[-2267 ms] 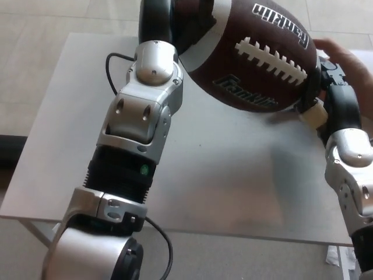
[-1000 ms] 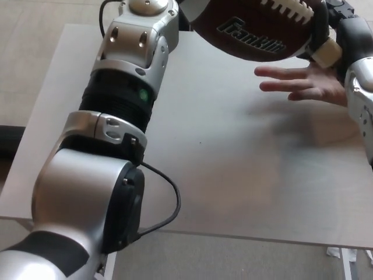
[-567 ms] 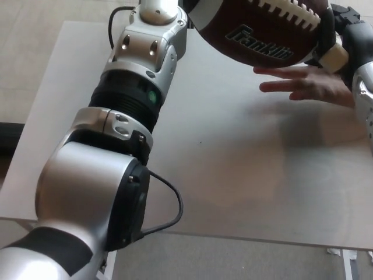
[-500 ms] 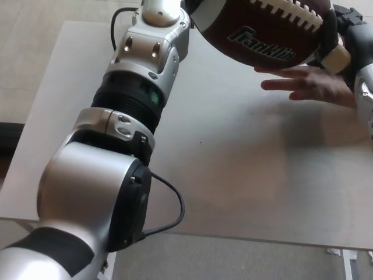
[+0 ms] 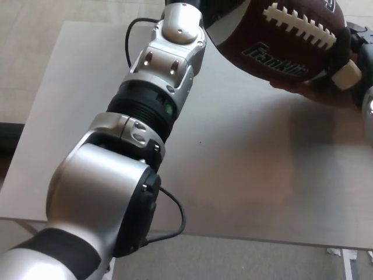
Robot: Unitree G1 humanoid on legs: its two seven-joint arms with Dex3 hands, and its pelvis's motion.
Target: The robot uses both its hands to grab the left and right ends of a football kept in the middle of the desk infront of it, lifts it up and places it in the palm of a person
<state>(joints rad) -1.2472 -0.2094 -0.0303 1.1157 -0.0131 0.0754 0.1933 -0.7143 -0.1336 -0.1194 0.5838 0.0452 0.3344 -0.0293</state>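
The brown football (image 5: 285,41) with white laces and "Franklin" lettering hangs at the top right of the head view, above the grey desk (image 5: 250,175). My left hand (image 5: 220,10) presses on its left end; only a dark part of it shows at the top edge. My right hand (image 5: 348,61) grips the ball's right end, a black finger against the leather. A person's hand (image 5: 312,91) lies palm up directly beneath the ball, mostly covered by it. Whether the ball touches the palm I cannot tell.
My silver and black left arm (image 5: 145,111) crosses the left half of the picture, with a black cable (image 5: 175,224) looping near the desk's front edge. Tiled floor (image 5: 35,35) lies to the left of the desk.
Both hands have carried the football rightward. It now covers most of the person's fingers, which showed plainly under it before.
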